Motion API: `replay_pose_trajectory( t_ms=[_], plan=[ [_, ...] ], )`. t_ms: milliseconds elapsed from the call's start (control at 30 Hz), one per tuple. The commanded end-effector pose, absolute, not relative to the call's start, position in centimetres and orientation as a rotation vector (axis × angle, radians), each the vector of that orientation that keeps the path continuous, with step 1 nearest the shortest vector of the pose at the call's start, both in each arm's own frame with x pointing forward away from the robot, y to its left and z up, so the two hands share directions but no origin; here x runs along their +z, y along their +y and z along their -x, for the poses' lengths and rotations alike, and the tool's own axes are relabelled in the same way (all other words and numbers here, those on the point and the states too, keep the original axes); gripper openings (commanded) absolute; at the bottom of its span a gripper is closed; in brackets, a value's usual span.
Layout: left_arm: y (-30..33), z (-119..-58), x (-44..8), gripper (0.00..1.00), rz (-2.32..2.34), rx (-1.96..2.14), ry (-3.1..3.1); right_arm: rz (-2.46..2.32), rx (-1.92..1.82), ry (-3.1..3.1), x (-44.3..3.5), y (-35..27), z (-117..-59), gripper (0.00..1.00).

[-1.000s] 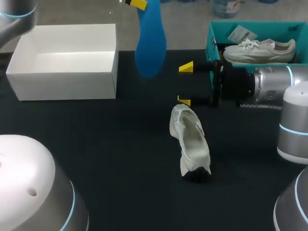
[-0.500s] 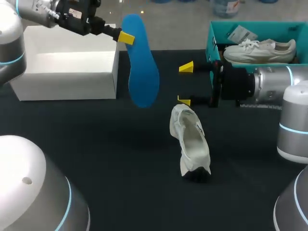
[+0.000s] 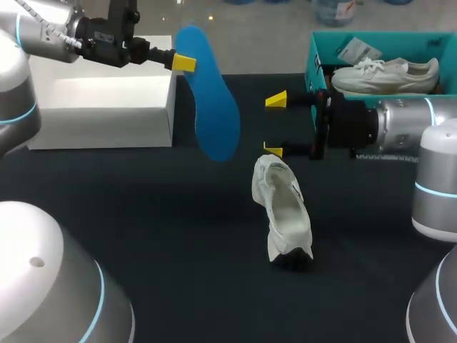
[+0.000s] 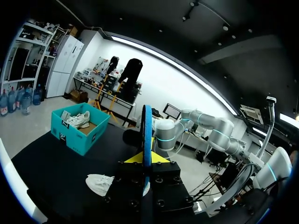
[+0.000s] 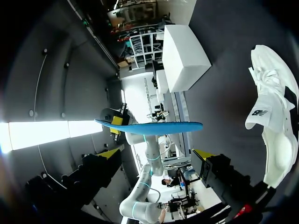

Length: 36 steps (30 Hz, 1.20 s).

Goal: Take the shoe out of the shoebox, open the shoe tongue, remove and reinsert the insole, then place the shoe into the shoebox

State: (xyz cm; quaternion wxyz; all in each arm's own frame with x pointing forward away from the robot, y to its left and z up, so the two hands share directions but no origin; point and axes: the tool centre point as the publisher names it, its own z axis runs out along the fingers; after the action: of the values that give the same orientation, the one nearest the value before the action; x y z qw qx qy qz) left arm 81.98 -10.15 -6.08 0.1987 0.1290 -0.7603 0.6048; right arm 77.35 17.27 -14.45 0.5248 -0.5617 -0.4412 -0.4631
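The white shoe [image 3: 282, 211] lies alone on the dark table [image 3: 178, 229], near the middle. Its toe points to the far side and its mouth is open wide to above. The blue insole [image 3: 209, 100] is out of the shoe and in the air. The left gripper [image 3: 184, 62] pinches it at the upper end, and it hangs slanted down between the shoe and the white box. The white box is without lid, and it stands at the far left, well apart from the shoe.

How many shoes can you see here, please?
2. One shoe lies on the dark table near its middle; the other shoe sits in the teal box, far right. More may be hidden.
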Motion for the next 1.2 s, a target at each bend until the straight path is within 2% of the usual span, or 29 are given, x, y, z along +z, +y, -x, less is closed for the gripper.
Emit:
replay_pose_trajectory(
  t_ms=[33,200,533,900,1200],
  plan=[
    [-10.2,-81.9,-6.1,0.0,-0.362,1.694,-2.127,1.346,-1.109,-1.055,-14.5,17.4,-77.3,1.0],
    [-10.2,-81.9,-6.1,0.0,-0.362,1.694,-2.127,1.346,-1.109,-1.055,-14.5,17.4,-77.3,1.0],
    [-7.9,-80.3,-4.5,0.0,0.289,1.946,-2.362,1.346,-1.109,-1.055,-14.5,17.4,-77.3,1.0],
    [-6.6,-79.0,-7.0,0.0,0.605,1.977,-2.491,1.346,-1.109,-1.055,-14.5,17.4,-77.3,1.0],
    [-8.9,-75.4,-9.1,0.0,0.656,1.975,-2.504,1.346,-1.109,-1.055,-14.5,17.4,-77.3,1.0]
  ],
)
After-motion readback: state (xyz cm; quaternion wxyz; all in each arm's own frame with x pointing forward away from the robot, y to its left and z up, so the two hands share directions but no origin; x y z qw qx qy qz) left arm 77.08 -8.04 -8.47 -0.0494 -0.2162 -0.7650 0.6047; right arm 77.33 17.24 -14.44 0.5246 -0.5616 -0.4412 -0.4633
